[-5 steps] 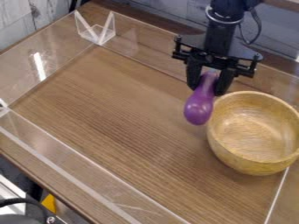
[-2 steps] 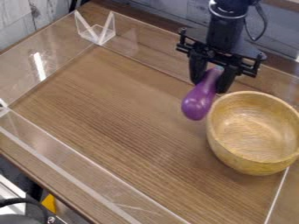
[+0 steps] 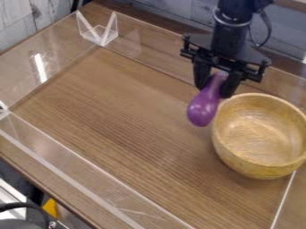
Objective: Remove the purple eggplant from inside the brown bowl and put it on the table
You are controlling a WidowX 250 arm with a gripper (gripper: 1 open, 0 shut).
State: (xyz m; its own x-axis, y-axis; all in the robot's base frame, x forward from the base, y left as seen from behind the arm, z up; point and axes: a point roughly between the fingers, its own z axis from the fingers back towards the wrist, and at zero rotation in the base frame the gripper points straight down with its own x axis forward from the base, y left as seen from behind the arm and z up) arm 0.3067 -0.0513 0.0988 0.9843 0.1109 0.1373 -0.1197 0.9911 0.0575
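Camera view: tool (image 3: 217,79) is closed on the stem end of the purple eggplant (image 3: 205,105), hung beside the emptied brown bowl (image 3: 259,135) over the table (image 3: 107,116). Transfer step judged underway; lowering and release are called for next.

single elevated camera, angled down across table (image 3: 107,107), moderately near

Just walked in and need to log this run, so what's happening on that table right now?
A single robot arm's gripper points down and is shut on the narrow end of the purple eggplant, which hangs just left of the brown bowl. The bowl looks empty. The eggplant is out of the bowl and looks not yet set down on the table, though how far above the wood it hangs is hard to tell.
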